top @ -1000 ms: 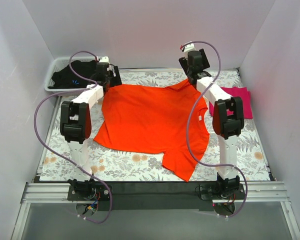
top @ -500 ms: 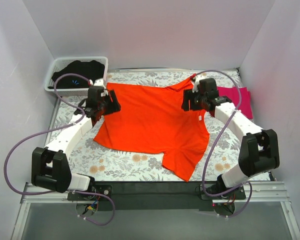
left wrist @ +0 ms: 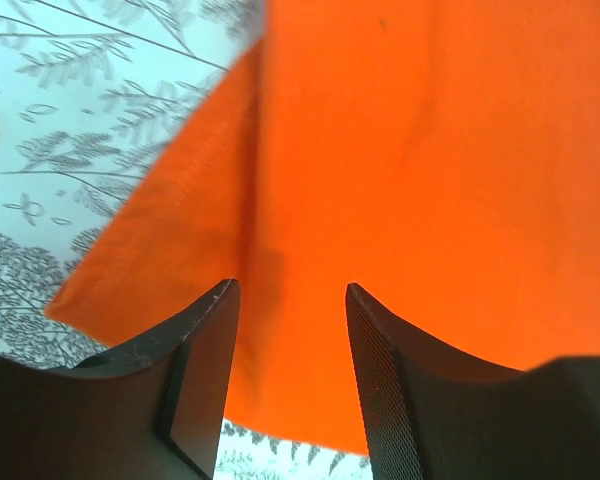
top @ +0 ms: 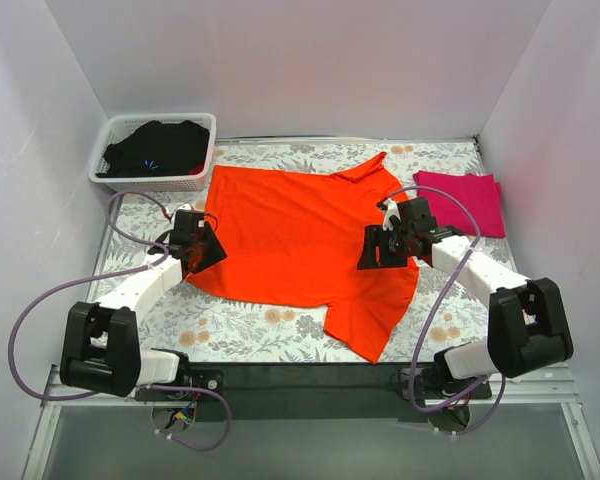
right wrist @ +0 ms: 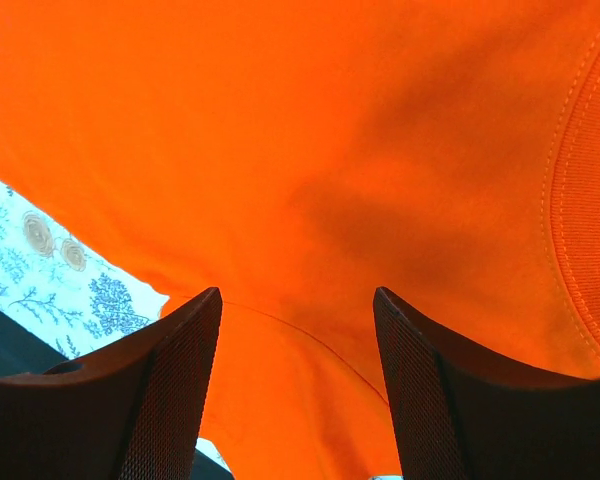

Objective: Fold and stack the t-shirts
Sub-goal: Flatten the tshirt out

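Orange t-shirt (top: 300, 230) spread flat, white basket (top: 150, 183) beyond its far-left corner, folded magenta t-shirt (top: 465, 200) to its right; left gripper (left wrist: 290, 288) over its left edge, right gripper (right wrist: 298, 292) over its right side (both open-jawed, nothing held).

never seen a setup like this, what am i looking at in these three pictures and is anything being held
These are two robot arms bolted at the near edge of a table, each ending in a two-finger gripper. The wide picture comes from a fixed camera above and behind the arms. The two close-ups come from cameras on the wrists, so the dark shapes at the bottom are each gripper's fingers. On the table lies an orange t-shirt, spread out, with a pink t-shirt folded at the far right and a white basket of dark cloth at the far left. The left gripper hangs over the shirt's left edge, the right gripper over its right side. Both have jaws apart, and nothing looks held.
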You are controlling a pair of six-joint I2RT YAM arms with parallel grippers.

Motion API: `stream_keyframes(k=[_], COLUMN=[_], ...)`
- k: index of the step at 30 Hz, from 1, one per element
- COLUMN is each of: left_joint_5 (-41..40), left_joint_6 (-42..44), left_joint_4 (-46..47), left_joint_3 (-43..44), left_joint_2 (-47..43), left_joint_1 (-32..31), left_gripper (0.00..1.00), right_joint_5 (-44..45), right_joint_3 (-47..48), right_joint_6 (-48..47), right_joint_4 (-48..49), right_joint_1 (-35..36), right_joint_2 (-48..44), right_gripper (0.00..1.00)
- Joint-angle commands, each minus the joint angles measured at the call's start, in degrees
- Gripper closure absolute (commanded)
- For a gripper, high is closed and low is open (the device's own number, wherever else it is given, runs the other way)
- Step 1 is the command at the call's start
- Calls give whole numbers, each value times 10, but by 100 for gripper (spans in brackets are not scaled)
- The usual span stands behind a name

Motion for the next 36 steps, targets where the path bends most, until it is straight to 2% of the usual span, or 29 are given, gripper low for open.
stream_keyframes(k=[1,7,14,21,26,29,32,34,36], left_joint_5=[-39,-46,-65,-103,-127,-153,-151,-149,-122], left_joint_6=[-34,-70,-141,-193,-228,-206,-142,-119,-75], left_joint_4=[31,16,-82,-167,-216,-223,-210,-205,-179], left_joint_3=[-14,-28,-41,-62,-76,-58,-18,4,24], left_joint_2=[9,44,39,-27,-105,-143,-167,-161,-151], left_joint_1=[25,58,89,133,138,138,136,128,103], left_gripper=[56,57,62,66,67,64,57,54,46], right_joint_5=[-20,-10,21,51,53,31,-8,11,51], right_joint_3=[-5,-9,-20,-31,-35,-27,-8,21,40], right_joint_6=[-1,-1,14,36,37,13,-13,-29,-32], right_joint_4=[14,13,13,9,1,-11,-34,-68,-84], right_joint_1=[1,1,0,-6,-12,-11,1,43,99], right_joint_2=[-20,-36,-63,-76,-75,-76,-72,-64,-47], right_gripper=[42,42,40,39,39,39,43,43,43])
